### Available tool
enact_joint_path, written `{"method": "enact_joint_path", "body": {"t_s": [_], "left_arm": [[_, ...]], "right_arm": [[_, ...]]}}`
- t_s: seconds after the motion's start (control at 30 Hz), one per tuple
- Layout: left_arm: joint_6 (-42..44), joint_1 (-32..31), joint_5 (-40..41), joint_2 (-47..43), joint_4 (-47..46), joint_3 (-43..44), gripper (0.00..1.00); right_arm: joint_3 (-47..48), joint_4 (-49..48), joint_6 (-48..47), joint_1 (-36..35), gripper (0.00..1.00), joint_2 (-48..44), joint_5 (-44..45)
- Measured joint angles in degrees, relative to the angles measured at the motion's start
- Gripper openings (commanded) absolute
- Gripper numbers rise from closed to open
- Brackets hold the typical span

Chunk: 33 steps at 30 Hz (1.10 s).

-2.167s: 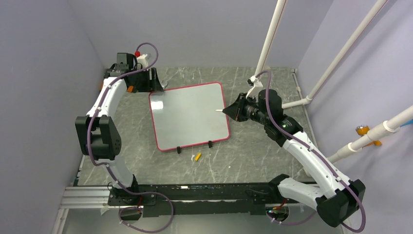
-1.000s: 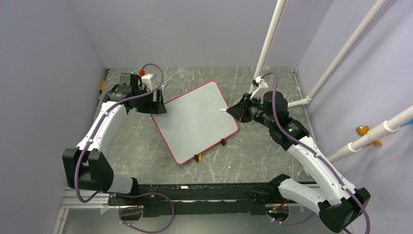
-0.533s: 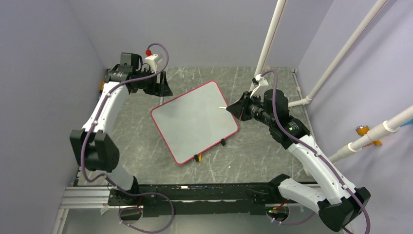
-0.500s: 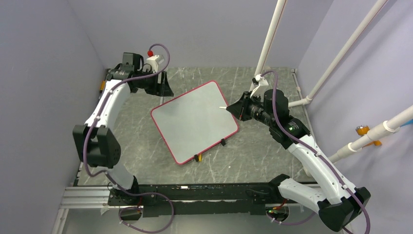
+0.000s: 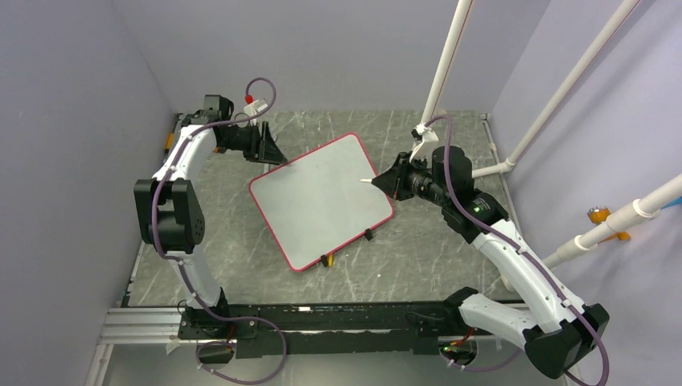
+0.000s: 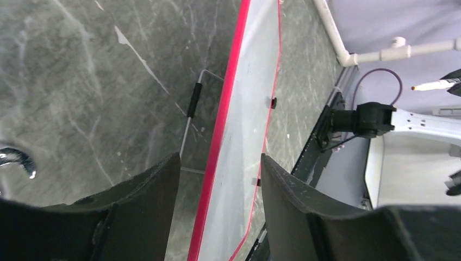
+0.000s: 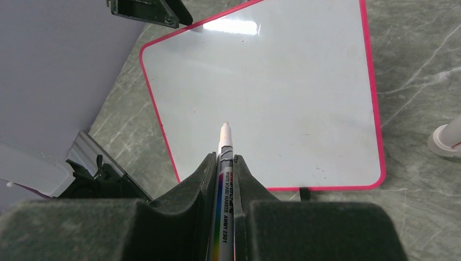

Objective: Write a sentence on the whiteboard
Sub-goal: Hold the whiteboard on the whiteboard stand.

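**White marker poised over a blank board: writing not yet begun**

White-and-orange marker (image 7: 224,163), cap off, its pale tip pointing forward and slightly down toward the board. The right gripper (image 7: 224,159) is clamped on the barrel, with the printed label showing between its two dark fingers. In the top view the tip lies over the far-right edge of the whiteboard (image 5: 322,201). It appears to hover rather than press, though the pictures do not settle whether it touches.

Progress: the glossy surface shows only reflections. No stroke of the sentence is visible in any view, so the whole text is judged to be left to write. The preparatory steps look complete, since the pen is in hand and uncapped and the board lies within reach.

Position: the whiteboard stands propped at a tilt near the middle of the table (image 5: 418,249), turned so that one corner points toward the arm bases. Its two black clips (image 5: 369,235) sit on the near-right edge.

Pose: the right arm reaches in from the near-right corner of the table, forearm raised, wrist levelled toward the board. The left arm folds back along the left edge. The left gripper (image 5: 269,149) sits just off the board's far-left corner, jaws apart and holding nothing. A thin wire loop (image 6: 193,100) lies beside that edge.
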<state>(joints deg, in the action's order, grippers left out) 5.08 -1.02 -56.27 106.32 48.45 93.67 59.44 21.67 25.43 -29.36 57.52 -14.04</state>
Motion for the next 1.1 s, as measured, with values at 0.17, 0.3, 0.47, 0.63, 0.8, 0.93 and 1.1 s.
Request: {"method": "enact_joint_path", "body": {"t_s": [0.17, 0.3, 0.47, 0.63, 0.8, 0.93, 1.1], "left_arm": [[0.39, -0.33, -2.84, 1.97, 0.37, -0.79, 0.54], [0.5, -0.44, -3.19, 2.38, 0.7, -1.53, 0.47], [1.09, -0.59, -3.65, 2.97, 0.79, -1.57, 0.46], [1.7, -1.29, -3.91, 3.28, 1.29, -1.73, 0.39], [2.67, -2.29, -3.67, 3.28, 1.99, -1.84, 0.17], [2.99, -2.43, -4.79, 3.23, 2.27, -1.86, 0.0], [2.19, -3.34, -4.76, 1.36, 1.95, -3.04, 0.0]], "right_arm": [[0.2, 0.85, -0.46, 0.0, 0.0, 0.17, -0.04], [0.39, 1.01, -0.61, 0.0, 0.0, 0.17, -0.15], [0.39, 1.05, -0.87, 0.0, 0.0, 0.17, -0.26], [0.39, 1.11, -1.14, 0.0, 0.0, 0.17, -0.28], [0.39, 1.22, -1.49, 0.0, 0.0, 0.17, -0.83], [0.39, 1.2, -1.9, 0.0, 0.0, 0.17, -1.64], [0.39, 0.94, -2.36, 0.0, 0.0, 0.04, -3.1]]}}
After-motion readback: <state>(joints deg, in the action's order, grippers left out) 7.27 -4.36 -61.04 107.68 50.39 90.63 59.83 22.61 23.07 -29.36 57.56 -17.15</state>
